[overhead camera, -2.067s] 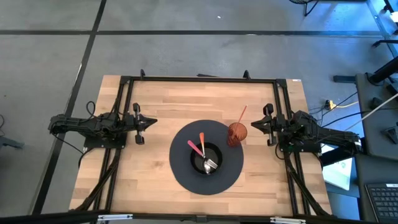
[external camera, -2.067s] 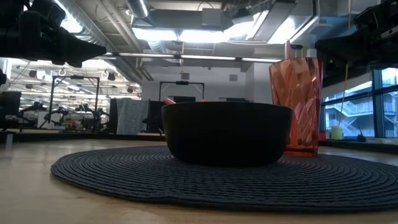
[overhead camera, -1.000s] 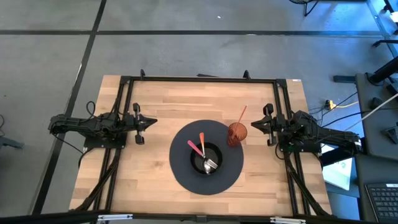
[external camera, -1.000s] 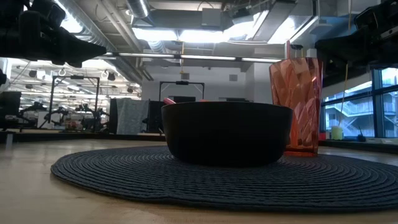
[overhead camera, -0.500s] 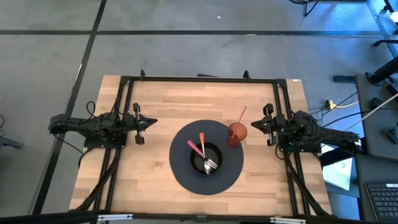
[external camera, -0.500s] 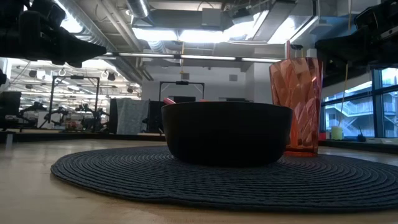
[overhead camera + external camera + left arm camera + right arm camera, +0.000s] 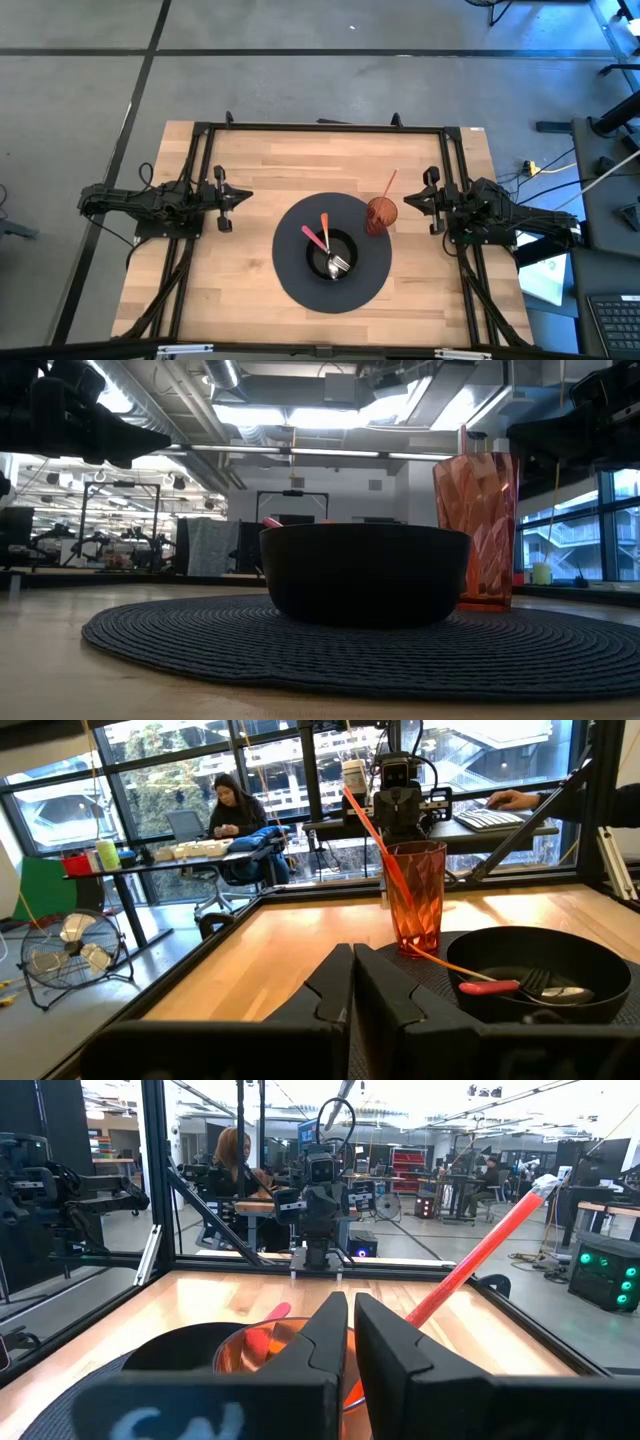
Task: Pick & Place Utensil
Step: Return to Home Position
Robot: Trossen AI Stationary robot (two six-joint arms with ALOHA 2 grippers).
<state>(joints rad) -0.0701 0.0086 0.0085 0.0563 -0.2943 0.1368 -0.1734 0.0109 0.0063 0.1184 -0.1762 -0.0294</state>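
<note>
Utensils sit placed: spoon (image 7: 325, 228) and fork (image 7: 312, 238) in the bowl (image 7: 351, 246) on the mat (image 7: 291, 272), straw (image 7: 388, 184) in the glass (image 7: 380, 214). Left gripper (image 7: 226, 198) and right gripper (image 7: 431, 201) rest closed and empty at opposite sides of the table (image 7: 250, 160). Homing seems complete, and nothing further looks needed.

Checked against the earlier high and low views: no displacement found in left gripper (image 7: 240, 197) or right gripper (image 7: 410, 201), one on either side of the mat (image 7: 290, 275). No shift noted in black bowl (image 7: 345, 247), orange glass (image 7: 380, 214), orange straw (image 7: 389, 183), orange spoon (image 7: 325, 230) or red fork (image 7: 311, 237); same positions and same tilt throughout. No alteration seen either in the room (image 7: 130, 530) behind the low view.
</note>
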